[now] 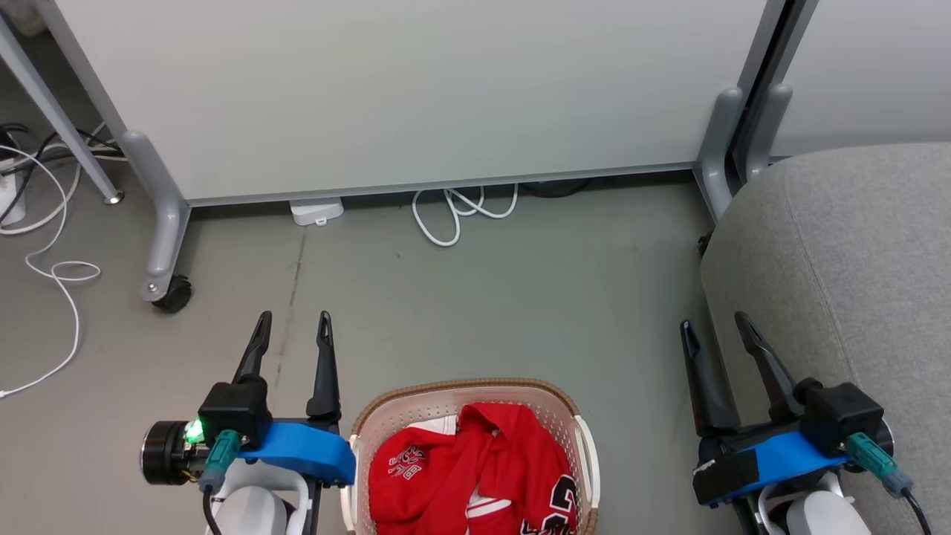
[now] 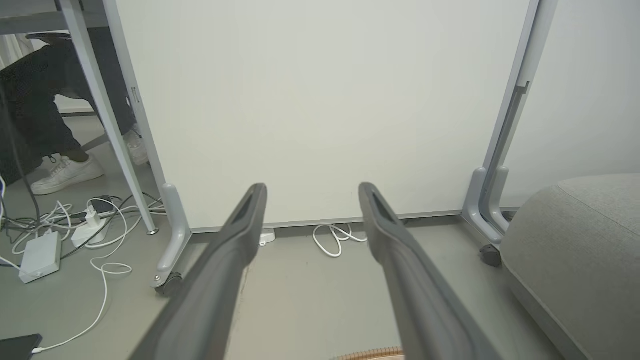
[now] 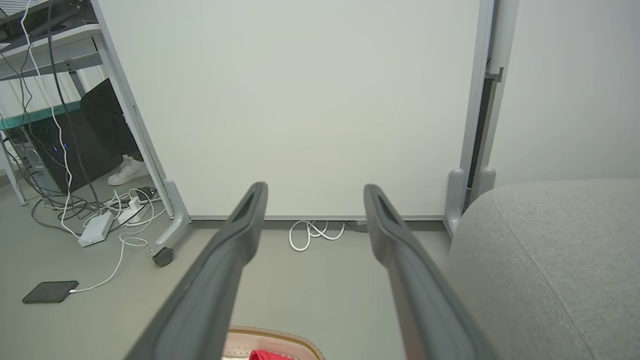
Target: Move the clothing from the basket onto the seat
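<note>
While the red clothing (image 1: 483, 468) lies heaped in the basket (image 1: 461, 386) on the floor (image 1: 520, 297), the left pincer (image 1: 294, 318) and right pincer (image 1: 713, 321) hover on either side of it, each with fingers spread apart. The grey seat (image 1: 854, 260) stands just right of the right pincer, before a white partition (image 1: 416, 89).

Bare floor (image 1: 520, 297) open between basket (image 1: 461, 385) and panel (image 1: 416, 89); seat (image 1: 854, 260) blocks right side; cable loop (image 1: 457, 208) under panel, probably flat.

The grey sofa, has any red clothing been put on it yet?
No, the red clothing lies in the basket, and the visible part of the sofa is bare.
</note>
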Available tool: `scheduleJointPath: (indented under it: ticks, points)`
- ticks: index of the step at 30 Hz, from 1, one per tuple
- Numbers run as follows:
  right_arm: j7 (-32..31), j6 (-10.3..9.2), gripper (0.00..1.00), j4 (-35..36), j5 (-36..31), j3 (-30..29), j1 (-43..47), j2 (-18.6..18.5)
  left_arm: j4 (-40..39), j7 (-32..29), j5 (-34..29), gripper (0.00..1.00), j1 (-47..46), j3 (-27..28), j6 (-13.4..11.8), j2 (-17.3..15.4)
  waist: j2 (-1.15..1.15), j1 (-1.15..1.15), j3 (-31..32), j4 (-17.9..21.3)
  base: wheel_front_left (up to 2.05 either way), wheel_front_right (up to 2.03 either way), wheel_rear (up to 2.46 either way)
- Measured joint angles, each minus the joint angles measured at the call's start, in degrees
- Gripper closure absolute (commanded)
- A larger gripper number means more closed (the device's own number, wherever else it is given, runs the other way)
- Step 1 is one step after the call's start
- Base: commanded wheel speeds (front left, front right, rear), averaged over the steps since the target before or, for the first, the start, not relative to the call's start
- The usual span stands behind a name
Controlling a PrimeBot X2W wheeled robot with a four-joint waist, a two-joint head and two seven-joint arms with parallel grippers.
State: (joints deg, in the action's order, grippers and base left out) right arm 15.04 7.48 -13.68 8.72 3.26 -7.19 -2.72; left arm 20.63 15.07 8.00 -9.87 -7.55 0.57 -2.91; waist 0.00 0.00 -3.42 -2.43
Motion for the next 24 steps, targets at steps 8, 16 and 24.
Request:
scheduleJointPath:
  ticks: [8, 16, 24]
  points:
    - [0.0, 0.01, 0.00, 1.1, 0.0, 0.1, -2.6, 0.0, 6.9, 0.0, -2.7, 0.00, -6.0, -1.7, 2.6, 0.0, 0.00, 0.00, -4.3, 2.2, 0.00, 0.00, 0.00]
    - [0.0, 0.01, 0.00, 2.6, 1.0, 0.0, -7.8, -0.1, 15.7, 0.0, -5.8, 0.00, -16.2, -4.9, 5.2, -0.5, 0.00, 0.01, -13.3, 5.7, 0.00, 0.00, 0.00]
    - [0.0, 0.00, 0.00, 3.7, 1.5, 1.2, -11.7, -0.1, 27.8, 0.0, -6.6, 0.00, -23.9, -9.8, 6.5, -1.9, 0.00, 0.01, -21.5, 9.0, 0.00, 0.00, 0.00]
